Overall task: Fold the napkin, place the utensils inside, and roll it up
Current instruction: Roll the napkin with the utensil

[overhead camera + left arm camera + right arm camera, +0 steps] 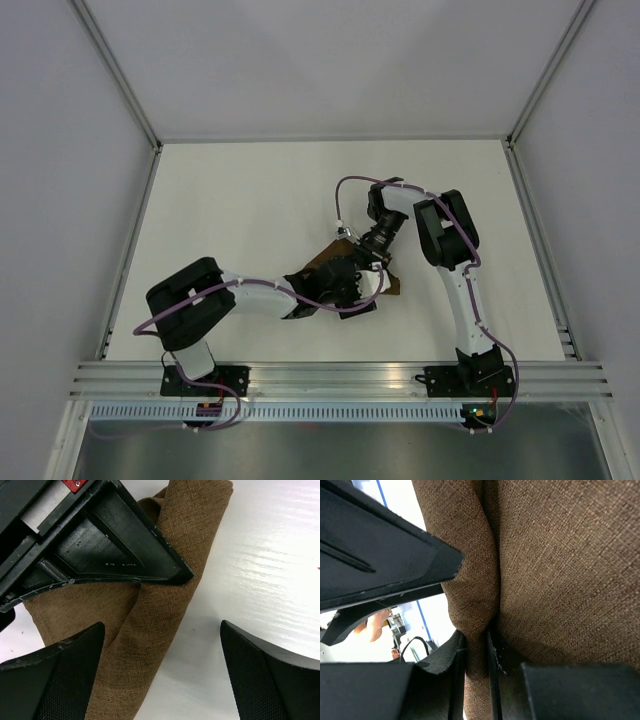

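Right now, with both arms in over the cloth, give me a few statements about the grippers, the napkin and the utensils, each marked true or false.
1. The right gripper is shut on a fold of the napkin. True.
2. The left gripper is clamped on the napkin. False: it is open, its fingers wide apart and holding nothing.
3. The napkin lies spread flat as one open sheet. False: it is folded into a narrow strip.
4. Both arms meet over the napkin near the middle of the table. True.
5. The utensils lie in plain sight on the bare table. False: no utensils show in any view.
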`<state>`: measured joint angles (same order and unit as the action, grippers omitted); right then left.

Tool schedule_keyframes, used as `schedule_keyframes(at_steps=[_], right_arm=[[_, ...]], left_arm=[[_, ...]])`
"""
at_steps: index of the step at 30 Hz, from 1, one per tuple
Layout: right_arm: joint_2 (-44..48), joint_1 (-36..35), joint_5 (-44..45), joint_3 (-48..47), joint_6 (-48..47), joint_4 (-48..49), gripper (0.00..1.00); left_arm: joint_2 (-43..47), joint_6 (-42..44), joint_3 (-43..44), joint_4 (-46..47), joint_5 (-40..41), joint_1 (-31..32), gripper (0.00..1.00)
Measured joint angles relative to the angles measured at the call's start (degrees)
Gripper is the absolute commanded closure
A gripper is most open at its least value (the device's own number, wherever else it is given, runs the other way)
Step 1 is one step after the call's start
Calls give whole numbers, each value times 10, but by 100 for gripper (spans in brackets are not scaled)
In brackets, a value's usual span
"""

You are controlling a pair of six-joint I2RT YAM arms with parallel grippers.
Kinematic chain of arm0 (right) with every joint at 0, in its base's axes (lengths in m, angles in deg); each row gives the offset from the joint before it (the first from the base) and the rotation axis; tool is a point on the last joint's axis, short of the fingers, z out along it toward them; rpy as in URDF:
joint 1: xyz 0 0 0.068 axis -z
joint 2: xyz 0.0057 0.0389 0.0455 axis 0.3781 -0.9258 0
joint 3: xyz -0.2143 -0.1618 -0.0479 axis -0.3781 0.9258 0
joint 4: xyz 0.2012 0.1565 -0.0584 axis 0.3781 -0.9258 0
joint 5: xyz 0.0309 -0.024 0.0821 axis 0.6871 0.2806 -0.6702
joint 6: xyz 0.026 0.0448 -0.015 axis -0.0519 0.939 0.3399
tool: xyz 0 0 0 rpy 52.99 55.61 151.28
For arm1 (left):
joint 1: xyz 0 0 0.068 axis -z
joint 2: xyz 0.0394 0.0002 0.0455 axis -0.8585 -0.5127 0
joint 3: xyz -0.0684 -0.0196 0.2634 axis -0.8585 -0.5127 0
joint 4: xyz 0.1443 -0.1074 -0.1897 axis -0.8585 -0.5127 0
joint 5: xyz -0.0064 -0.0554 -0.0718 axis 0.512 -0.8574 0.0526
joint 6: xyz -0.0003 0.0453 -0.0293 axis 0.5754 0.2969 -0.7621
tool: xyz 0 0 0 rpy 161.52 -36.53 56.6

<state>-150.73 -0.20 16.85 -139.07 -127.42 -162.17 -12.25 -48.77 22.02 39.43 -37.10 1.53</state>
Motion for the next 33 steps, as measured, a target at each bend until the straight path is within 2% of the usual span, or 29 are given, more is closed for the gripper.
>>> schedule_keyframes(at_steps=[2,3,9,15,18,20,24,33], right_arm=[[-1,1,0,0,0,-2,80],[-1,2,0,-1,0,-2,80],[-2,3,-1,-1,0,-3,80],[-2,7,7,-2,0,-5,79],[-2,13,9,-3,0,-8,71],[-2,16,9,-3,1,-9,65],[0,21,5,-3,5,-19,54],[33,40,5,-3,10,16,50]], left_arm=[[-5,1,1,6,4,0,8],[-7,2,3,7,7,1,17],[-41,7,31,7,9,2,48],[-61,7,49,8,-1,1,68],[-70,7,60,5,-6,0,74],[-75,7,67,0,-12,-2,81],[-83,7,83,-14,-35,-9,83],[-106,4,122,-39,-106,-36,85]])
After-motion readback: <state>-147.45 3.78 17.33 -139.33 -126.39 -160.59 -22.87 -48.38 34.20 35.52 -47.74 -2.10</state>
